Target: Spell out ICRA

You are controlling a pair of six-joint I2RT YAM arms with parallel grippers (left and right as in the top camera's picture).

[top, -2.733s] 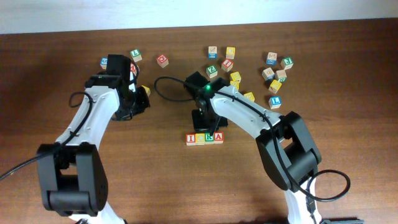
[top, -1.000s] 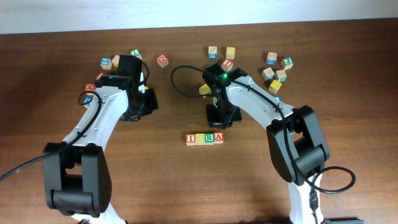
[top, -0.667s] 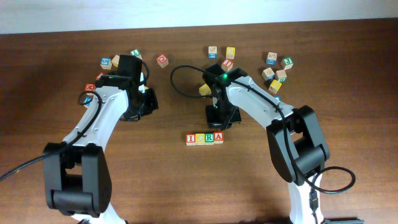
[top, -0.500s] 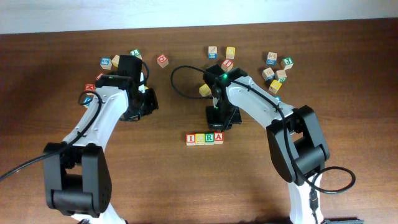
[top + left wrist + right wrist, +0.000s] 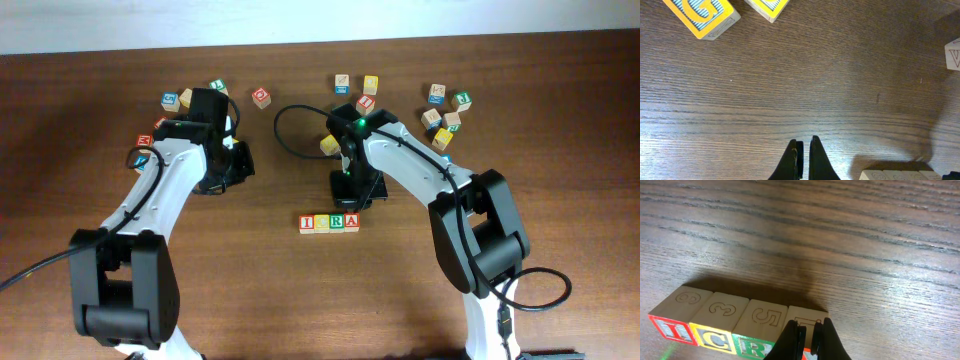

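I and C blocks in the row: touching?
Touching. The right wrist view shows the I block and C block side by side, their edges meeting with no gap between them.

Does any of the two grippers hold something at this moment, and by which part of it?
Nothing is held. The left gripper and the right gripper are both shut, with nothing in them.

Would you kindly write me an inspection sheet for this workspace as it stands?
Surface: brown wooden table, nothing spilled.
Job's things: row of four blocks, touching, reading I C R A.
Clutter: loose blocks scattered along the far side.
Grippers: left gripper and right gripper, jaws closed, empty; right one at the row's A end.
Cables: black cable looping over the table beside the right arm.
Surroundings: white backdrop behind the table.
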